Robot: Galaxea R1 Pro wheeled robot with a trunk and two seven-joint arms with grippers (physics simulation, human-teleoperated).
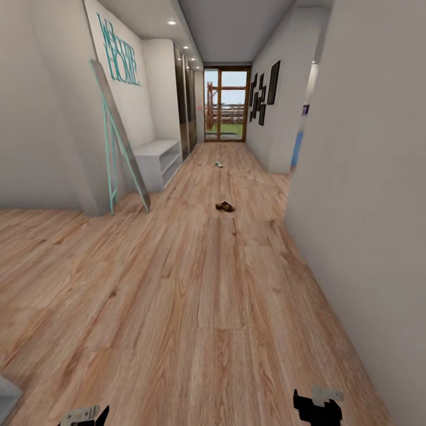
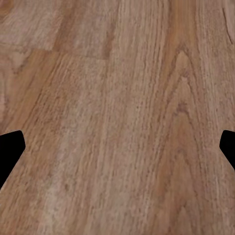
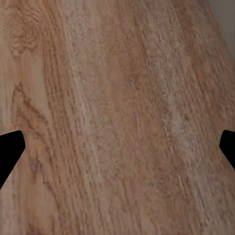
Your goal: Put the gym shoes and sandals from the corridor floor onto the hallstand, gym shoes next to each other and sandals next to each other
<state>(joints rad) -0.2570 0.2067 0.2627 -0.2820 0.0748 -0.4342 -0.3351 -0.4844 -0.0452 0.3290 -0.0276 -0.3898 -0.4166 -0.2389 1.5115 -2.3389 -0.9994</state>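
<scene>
The corridor floor (image 1: 195, 307) of light brown wood planks takes up most of the head view, running away toward a glazed door (image 1: 225, 104) at the far end. White walls close it in on both sides, and the right-hand wall (image 1: 373, 207) stands close beside the robot. Against the left wall, partway down the corridor, sits the hallstand (image 1: 158, 161), a low pale grey unit with open shelf rows, under teal letters (image 1: 121, 54) fixed to the wall. Nearer the robot, a tall mirror on a teal frame (image 1: 121, 142) leans against the same wall. Dark picture frames (image 1: 263, 90) hang on the right wall farther down. A brown sandal (image 1: 225, 206) lies on the floor in the middle of the corridor, well ahead of the robot and apart from the hallstand. Farther on, a small pale shoe (image 1: 219, 164) lies on the planks roughly level with the hallstand; it is too small to make out its details. At the lower edge of the head view appear the left end effector (image 1: 84, 415) and the right end effector (image 1: 318, 407), both low over bare floor. In each wrist view the dark fingertips (image 2: 11, 152) (image 3: 11, 152) stand at opposite edges, spread wide, with nothing but wood grain between them.
</scene>
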